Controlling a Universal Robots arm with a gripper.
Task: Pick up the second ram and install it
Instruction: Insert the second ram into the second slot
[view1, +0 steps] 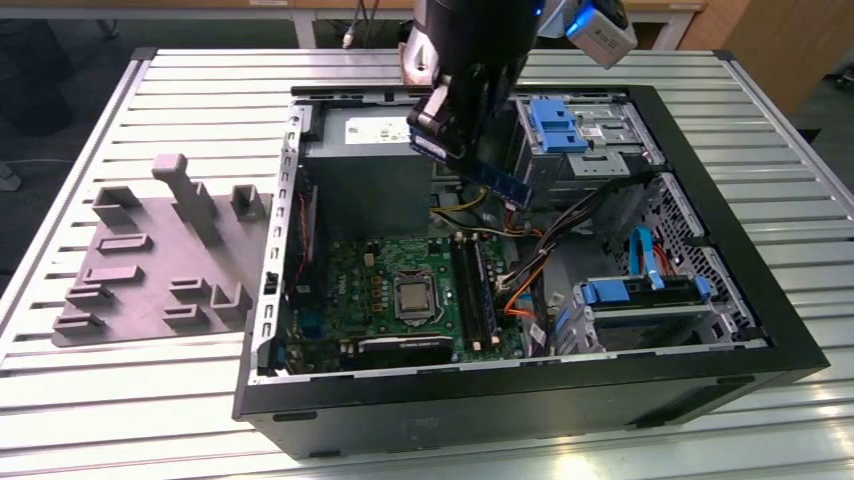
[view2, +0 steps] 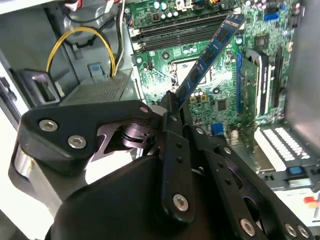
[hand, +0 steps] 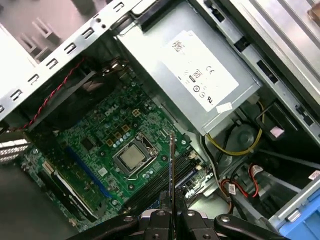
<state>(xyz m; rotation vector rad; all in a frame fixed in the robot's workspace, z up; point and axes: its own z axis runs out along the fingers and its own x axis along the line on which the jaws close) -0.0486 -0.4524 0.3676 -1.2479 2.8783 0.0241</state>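
The second ram (view1: 491, 178) is a thin dark stick with a row of chips, hanging tilted above the open computer case (view1: 747, 330). My gripper (view1: 447, 140) is shut on it near its middle. In the second wrist view the ram (view2: 207, 57) slants out from the gripper (view2: 173, 104) over the green motherboard (view2: 220, 105). The first wrist view has the ram (hand: 170, 167) edge-on, rising from the gripper (hand: 170, 209) above the long black sockets (hand: 157, 186). Those sockets (view1: 474, 290) lie below and nearer the case front than the stick.
A grey power supply (view1: 367, 150) and yellow cables (view1: 461, 205) sit right under the arm. Blue drive caddies (view1: 554, 125) and orange cables (view1: 527, 285) crowd the exterior view's right. The processor (view1: 414, 297) is beside the sockets. A grey fixture plate (view1: 160, 260) stands outside the case on the left.
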